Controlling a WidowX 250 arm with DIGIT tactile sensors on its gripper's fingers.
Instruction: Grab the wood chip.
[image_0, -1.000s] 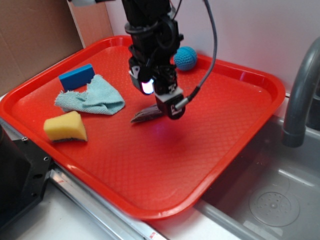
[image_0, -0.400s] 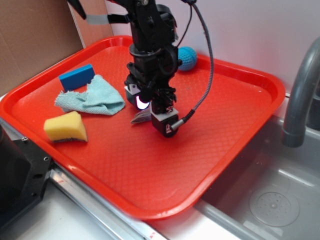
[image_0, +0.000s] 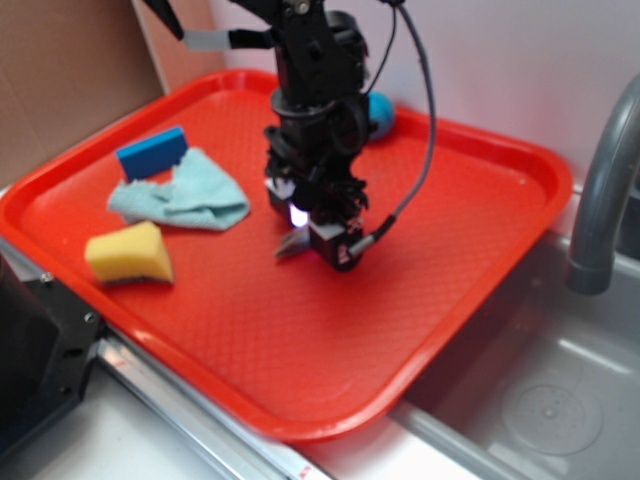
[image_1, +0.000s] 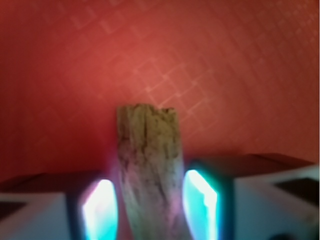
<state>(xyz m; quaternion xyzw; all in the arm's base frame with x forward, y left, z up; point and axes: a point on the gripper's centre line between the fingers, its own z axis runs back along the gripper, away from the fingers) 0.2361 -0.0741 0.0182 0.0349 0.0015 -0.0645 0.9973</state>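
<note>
The robot's black hand is lowered onto the middle of the red textured plastic tray, pointing steeply down, with a small white light glowing on its body. In the wrist view the hand has its two fingers standing close on either side of the rough, grainy brown wood chip, their inner faces lit pale blue-white. The gap between them is narrow, only a little wider than the chip, but the blur makes it impossible to tell whether the pads actually press on the wood or just flank it.

The chip lies lengthwise between the fingers, with its blunt, squared-off end sticking out past the fingertips over the tray's diamond-patterned floor. In the exterior view only a short end of the wood chip shows, poking out to the left of the hand, low on the tray.

Further left on the tray sit a yellow sponge wedge with a dark underside, a crumpled light teal cloth and, touching the cloth's far edge, a blue rectangular sponge block. A teal knitted ball is partly hidden behind the arm near the tray's back rim. A grey curved faucet stands at the right, over a metal sink basin.
</note>
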